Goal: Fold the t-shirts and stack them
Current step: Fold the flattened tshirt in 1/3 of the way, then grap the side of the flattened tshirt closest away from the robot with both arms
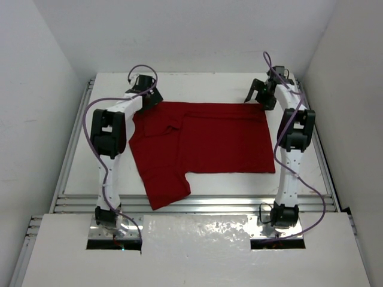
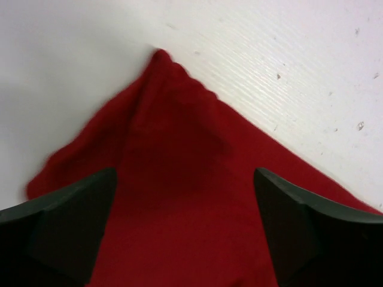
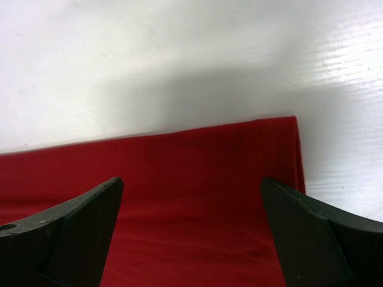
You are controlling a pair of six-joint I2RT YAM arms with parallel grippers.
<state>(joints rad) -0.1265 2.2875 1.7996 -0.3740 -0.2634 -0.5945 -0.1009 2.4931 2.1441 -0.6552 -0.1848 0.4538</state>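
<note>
– On the white surface (image 1: 203,84), seen from above, how does the t-shirt (image 1: 209,140) lie?
– Flat, long axis running left to right, with one flap reaching toward the near edge on the left. The left end effector (image 1: 148,99) is at its far-left corner, the right end effector (image 1: 261,95) at its far-right corner.
– Left wrist?
– Its fingers (image 2: 66,221) are spread wide, gripping nothing; a cloth point aims away between them.
– Right wrist?
– Equally wide, empty, above the straight far hem and its right corner.
</note>
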